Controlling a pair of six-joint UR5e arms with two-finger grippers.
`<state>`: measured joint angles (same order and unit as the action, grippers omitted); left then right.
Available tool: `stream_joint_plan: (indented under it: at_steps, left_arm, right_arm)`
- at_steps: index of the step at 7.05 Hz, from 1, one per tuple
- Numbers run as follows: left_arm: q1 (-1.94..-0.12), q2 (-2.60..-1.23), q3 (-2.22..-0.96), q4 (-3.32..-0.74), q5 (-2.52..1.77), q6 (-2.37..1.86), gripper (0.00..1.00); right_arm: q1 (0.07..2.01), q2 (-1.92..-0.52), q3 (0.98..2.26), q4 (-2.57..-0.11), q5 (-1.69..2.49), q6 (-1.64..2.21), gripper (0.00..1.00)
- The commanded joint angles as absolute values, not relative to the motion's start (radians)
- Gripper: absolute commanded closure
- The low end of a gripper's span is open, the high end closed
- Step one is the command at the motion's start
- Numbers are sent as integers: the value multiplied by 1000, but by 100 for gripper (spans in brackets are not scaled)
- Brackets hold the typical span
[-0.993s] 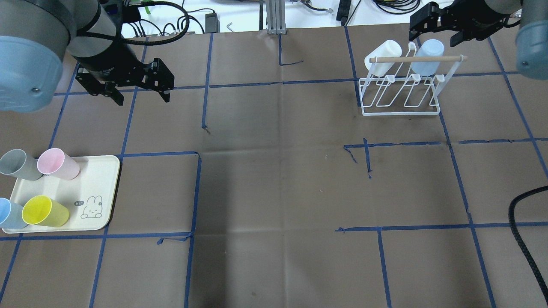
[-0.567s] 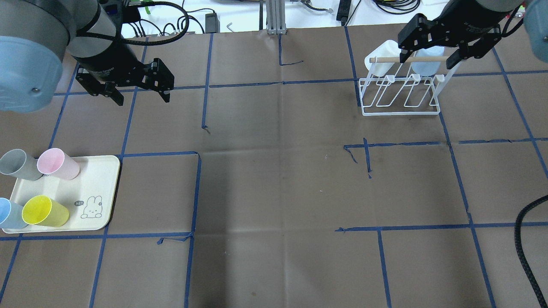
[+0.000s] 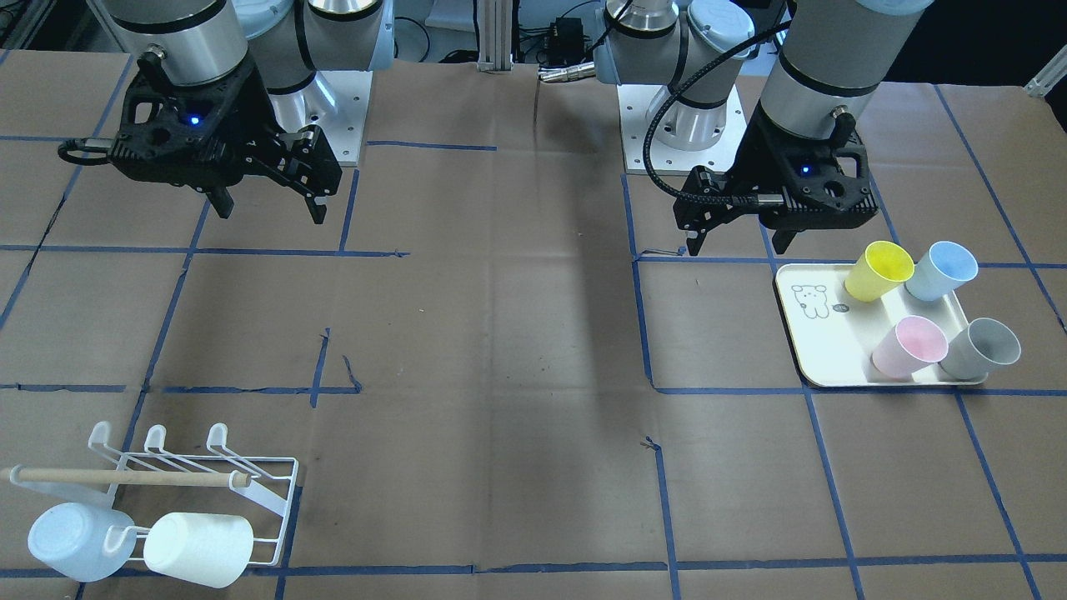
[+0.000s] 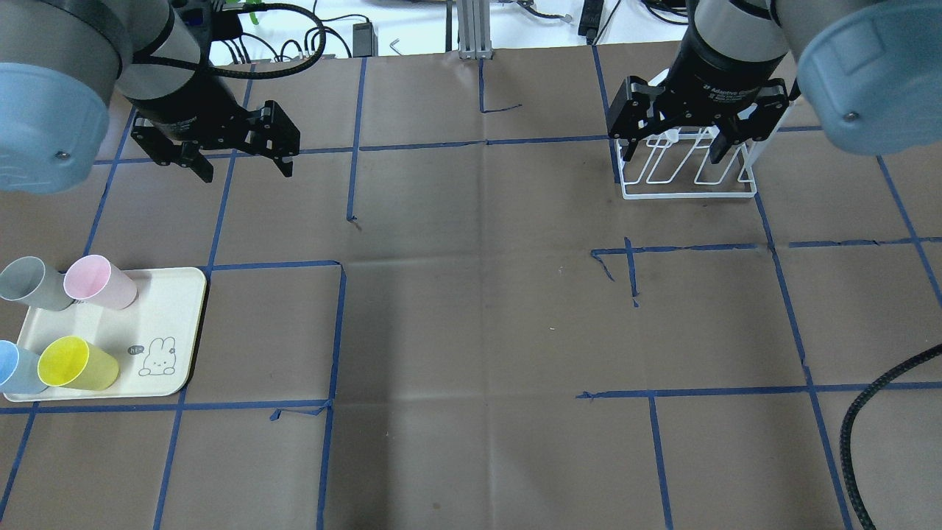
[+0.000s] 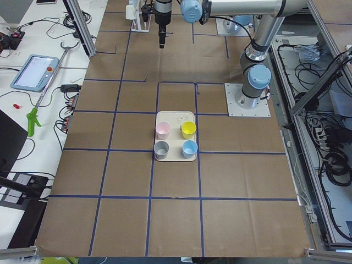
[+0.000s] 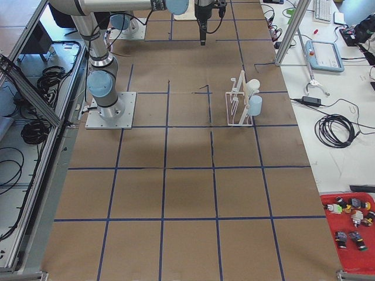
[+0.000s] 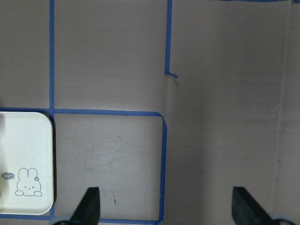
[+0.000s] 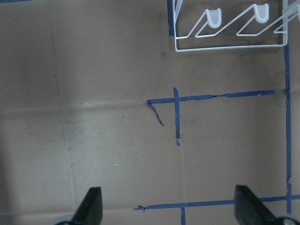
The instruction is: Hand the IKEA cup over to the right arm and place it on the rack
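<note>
Retreating from the rack (image 4: 689, 196), right claw (image 4: 671, 156) spread, empty, blue cup (image 3: 71, 542) hung beyond it; left claw (image 4: 246, 173), spread, likely fetches next.

The table (image 4: 471, 456) is covered edge to edge in brown paper crossed by a grid of blue tape (image 4: 699, 392), and the light falls evenly from above, leaving only soft shadows. Along one long side runs a white bench (image 6: 343, 170) carrying a coiled black cable (image 6: 335, 130), a teach pendant (image 5: 34, 71) and a red tray (image 6: 351, 260) of small parts. Aluminium posts (image 5: 77, 25) rise at the table's edge.
</note>
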<state>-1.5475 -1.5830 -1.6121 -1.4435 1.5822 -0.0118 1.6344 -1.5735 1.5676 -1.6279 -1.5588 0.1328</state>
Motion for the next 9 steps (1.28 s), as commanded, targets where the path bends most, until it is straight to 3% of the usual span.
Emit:
stream_joint_plan:
  at_steps: [1, 9]
  left_arm:
    - [-1548, -1583, -1612, -1443, 1582, -11, 1]
    - [-1548, -1583, -1612, -1443, 1582, -11, 1]
  right_arm:
    - [1638, -1574, 1565, -1620, -1565, 135, 0]
    - [1640, -1588, 1568, -1621, -1598, 132, 0]
